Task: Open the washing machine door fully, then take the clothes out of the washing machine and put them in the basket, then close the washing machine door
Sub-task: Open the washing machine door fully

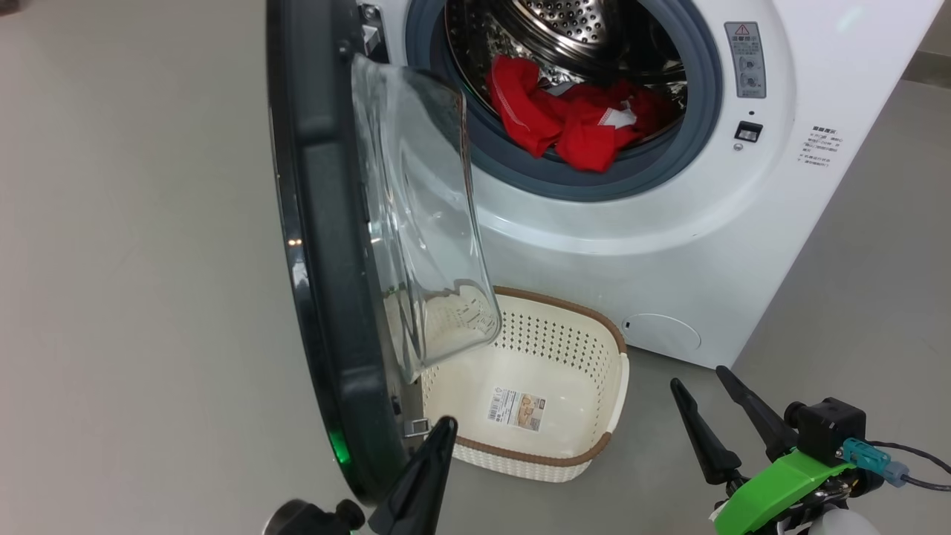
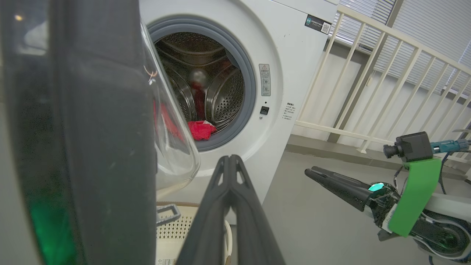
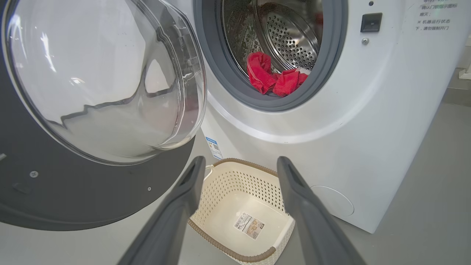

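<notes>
Standing before you, the white front-loading washing machine (image 1: 669,245) has its porthole uncovered. The washing machine door (image 1: 327,223) juts out from the machine's left side, nearly edge-on to your head camera, glass dome facing the drum. The cream basket (image 1: 587,327) sits on the floor against the machine's front, below the porthole and partly under the door's glass. The red clothes (image 1: 572,119) lie inside the machine, heaped at the drum's front lip on the grey gasket. Your left gripper (image 2: 230,159) has its fingers pressed together on nothing, just beside the door's lower edge; contact can't be judged. Your right gripper (image 1: 698,377) is spread wide and empty, low before the machine's lower right front.
</notes>
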`<state>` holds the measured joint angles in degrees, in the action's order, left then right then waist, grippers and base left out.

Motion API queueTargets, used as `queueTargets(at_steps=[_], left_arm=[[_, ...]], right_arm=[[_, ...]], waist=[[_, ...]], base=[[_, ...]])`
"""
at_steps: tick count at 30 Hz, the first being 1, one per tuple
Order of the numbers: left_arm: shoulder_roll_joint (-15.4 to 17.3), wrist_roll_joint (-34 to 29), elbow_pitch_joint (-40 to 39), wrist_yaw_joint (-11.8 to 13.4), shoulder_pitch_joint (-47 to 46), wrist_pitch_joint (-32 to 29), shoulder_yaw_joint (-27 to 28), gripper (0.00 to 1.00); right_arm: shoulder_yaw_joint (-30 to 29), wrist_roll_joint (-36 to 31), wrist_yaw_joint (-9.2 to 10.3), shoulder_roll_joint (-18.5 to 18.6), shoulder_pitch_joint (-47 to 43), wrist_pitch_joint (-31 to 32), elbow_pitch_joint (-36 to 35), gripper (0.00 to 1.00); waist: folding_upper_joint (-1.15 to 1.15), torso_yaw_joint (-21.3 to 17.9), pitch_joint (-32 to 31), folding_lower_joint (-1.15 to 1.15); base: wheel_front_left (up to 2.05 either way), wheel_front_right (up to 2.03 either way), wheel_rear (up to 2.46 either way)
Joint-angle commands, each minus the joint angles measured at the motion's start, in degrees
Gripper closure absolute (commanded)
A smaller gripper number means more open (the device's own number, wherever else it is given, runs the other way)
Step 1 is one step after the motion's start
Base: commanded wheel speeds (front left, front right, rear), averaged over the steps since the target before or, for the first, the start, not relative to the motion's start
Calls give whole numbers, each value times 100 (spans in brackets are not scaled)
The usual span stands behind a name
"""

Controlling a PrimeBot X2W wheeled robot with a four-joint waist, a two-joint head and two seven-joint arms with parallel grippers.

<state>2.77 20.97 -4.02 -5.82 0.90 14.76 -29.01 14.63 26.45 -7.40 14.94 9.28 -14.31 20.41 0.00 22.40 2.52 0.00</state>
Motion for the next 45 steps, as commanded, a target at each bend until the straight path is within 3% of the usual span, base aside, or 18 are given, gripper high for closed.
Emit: queueTargets(at_steps=[1, 9, 23, 37, 45], left_arm=[[10, 40, 45, -27, -148, 24, 125, 100], [10, 192, 747, 66, -331, 24, 366, 100], [10, 40, 989, 120, -212, 24, 1009, 100], [105, -175, 1233, 147, -271, 24, 2523, 100], [319, -363, 1843, 54, -780, 24, 3273, 100]], right_arm=[[145, 4, -9, 56, 47, -69, -121, 0], [159, 34, -9, 70, 55, -69, -124, 0], [181, 37, -9, 74, 28, -69, -147, 0], [195, 28, -9, 98, 52, -69, -163, 0], [185, 19, -9, 164, 160, -69, -168, 0]], waist=[[0, -17, 7, 0], [0, -54, 46, 0], [0, 76, 69, 0], [0, 190, 145, 0], [0, 185, 339, 0]], base=[[0, 0, 0], [0, 0, 0], [0, 0, 0], [0, 0, 0], [0, 0, 0]])
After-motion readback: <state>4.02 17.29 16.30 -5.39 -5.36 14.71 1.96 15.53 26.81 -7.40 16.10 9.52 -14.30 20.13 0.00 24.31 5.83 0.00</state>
